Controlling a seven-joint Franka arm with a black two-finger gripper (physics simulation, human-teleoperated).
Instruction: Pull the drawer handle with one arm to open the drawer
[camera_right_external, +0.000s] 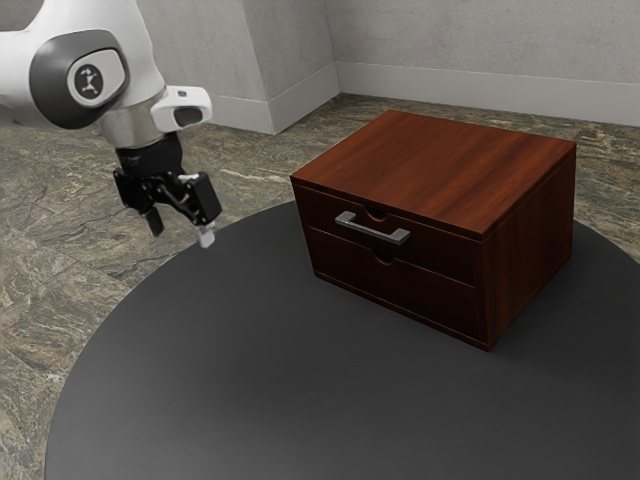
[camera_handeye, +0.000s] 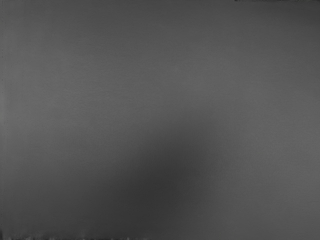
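A dark red wooden cabinet (camera_right_external: 450, 215) with two drawers stands on the round black table (camera_right_external: 250, 380). The upper drawer (camera_right_external: 395, 235) carries a grey metal bar handle (camera_right_external: 372, 229) on its front and sits flush with the cabinet face. My gripper (camera_right_external: 182, 232) hangs above the table's far edge toward the exterior view's left, well apart from the handle. Its two fingers point downward, spread apart, with nothing between them. In the wrist view the dark table surface (camera_handeye: 160, 120) lies under my hand, with a soft shadow on it.
The lower drawer (camera_right_external: 390, 280) has no handle, only a small notch at its top edge. A marbled stone floor (camera_right_external: 60, 250) surrounds the table, and grey walls (camera_right_external: 450, 40) stand behind. Open tabletop lies between my gripper and the cabinet.
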